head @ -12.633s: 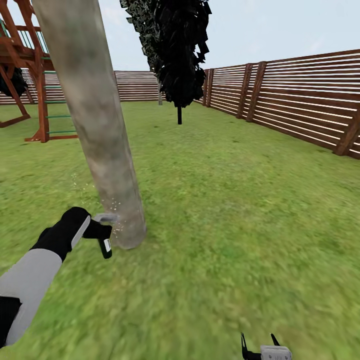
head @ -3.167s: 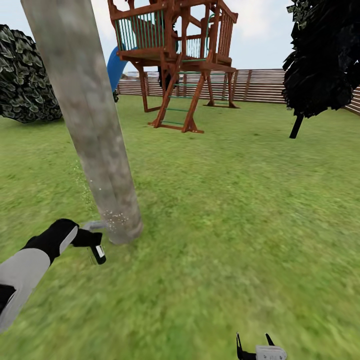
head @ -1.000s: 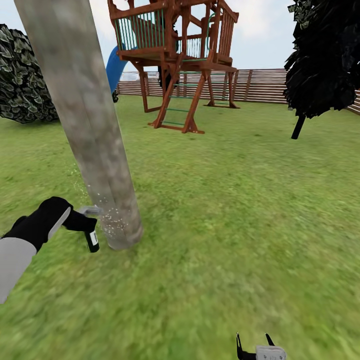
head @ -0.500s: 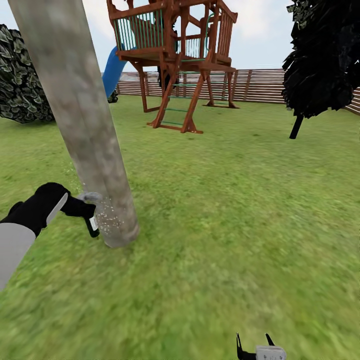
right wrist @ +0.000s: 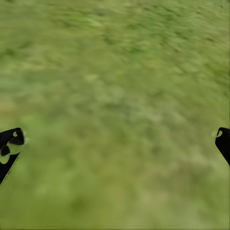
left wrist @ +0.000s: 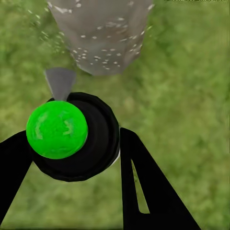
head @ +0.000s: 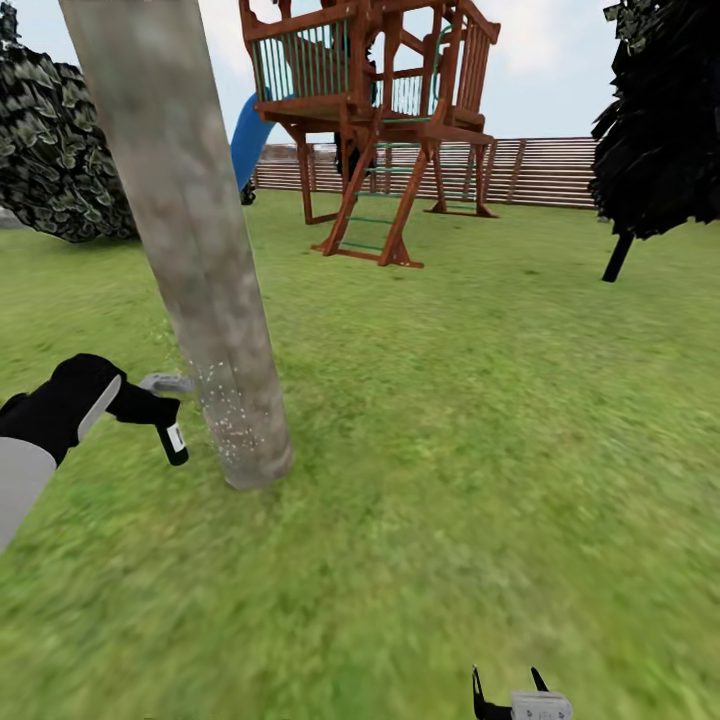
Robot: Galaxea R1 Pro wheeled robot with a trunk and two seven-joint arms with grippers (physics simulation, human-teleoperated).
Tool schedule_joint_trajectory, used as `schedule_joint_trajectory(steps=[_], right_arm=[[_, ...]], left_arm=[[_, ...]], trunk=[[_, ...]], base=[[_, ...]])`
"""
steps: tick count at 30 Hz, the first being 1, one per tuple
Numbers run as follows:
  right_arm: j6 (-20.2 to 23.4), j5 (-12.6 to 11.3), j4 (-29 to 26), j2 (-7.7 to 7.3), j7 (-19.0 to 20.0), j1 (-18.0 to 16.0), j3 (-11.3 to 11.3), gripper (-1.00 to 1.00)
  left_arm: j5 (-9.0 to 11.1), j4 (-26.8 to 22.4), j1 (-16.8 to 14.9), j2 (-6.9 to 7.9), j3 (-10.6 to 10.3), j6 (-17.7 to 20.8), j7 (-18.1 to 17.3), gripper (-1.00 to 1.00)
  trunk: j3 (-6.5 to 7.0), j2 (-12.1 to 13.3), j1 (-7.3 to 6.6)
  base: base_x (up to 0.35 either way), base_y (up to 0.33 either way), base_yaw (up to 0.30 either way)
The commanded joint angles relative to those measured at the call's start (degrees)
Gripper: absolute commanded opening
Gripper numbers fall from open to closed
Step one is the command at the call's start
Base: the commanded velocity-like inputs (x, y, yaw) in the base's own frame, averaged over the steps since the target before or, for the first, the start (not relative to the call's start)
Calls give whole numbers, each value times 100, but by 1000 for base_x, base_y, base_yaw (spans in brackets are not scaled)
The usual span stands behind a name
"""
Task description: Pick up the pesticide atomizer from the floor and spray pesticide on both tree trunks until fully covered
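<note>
Spraying is being carried out at the foot of one tree trunk (head: pixel 195 250), which is taken here as the landmark. In the head view, the pesticide atomizer (head: pixel 168 420) is being held just beside the trunk's lower part by the left gripper (head: pixel 130 402), which is being kept clamped on it, with the pale spray head turned toward the bark; pesticide (head: pixel 228 420) is being seen as whitish specks scattered over the lowest stretch of the trunk, while the bark higher up is being shown bare. Well apart from the trunk, low over the lawn (head: pixel 480 430), the right gripper (head: pixel 510 690) is being carried idle. Beyond the trunk, a wooden play tower (head: pixel 370 120) and a slatted fence (head: pixel 560 172) are being shown. In the left wrist view, the atomizer's round dark body, marked with a green sphere, is being gripped between the two black fingers (left wrist: pixel 143 191), its nozzle pointed at the speckled trunk base close ahead. In the right wrist view, the right gripper's fingertips are being held wide apart over blurred grass, with nothing between them. As a judgement, the pick-up is done, and coverage of this trunk is being reckoned as only partial.
</note>
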Motion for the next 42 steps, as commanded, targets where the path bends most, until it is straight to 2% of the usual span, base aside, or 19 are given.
schedule_joint_trajectory(steps=[1,12,23,35,42], right_arm=[[0,0,0,0,0,0,1,100],[0,0,0,-6,0,0,1,100],[0,0,0,0,0,0,1,100],[0,0,0,-2,0,0,1,100],[0,0,0,0,0,0,1,100]], left_arm=[[3,0,-2,-1,7,0,0,-100],[3,-61,3,-3,-16,0,0,-100],[3,-56,33,-18,-16,-5,0,-100],[-5,-41,65,-29,-14,-9,0,-100],[-5,-42,48,-29,-8,-9,0,-100]], trunk=[[0,0,0],[0,0,0],[0,0,0],[0,0,0],[0,0,0]], base=[[0,0,116],[95,-186,21],[0,-276,261],[0,-276,19],[0,-276,249]])
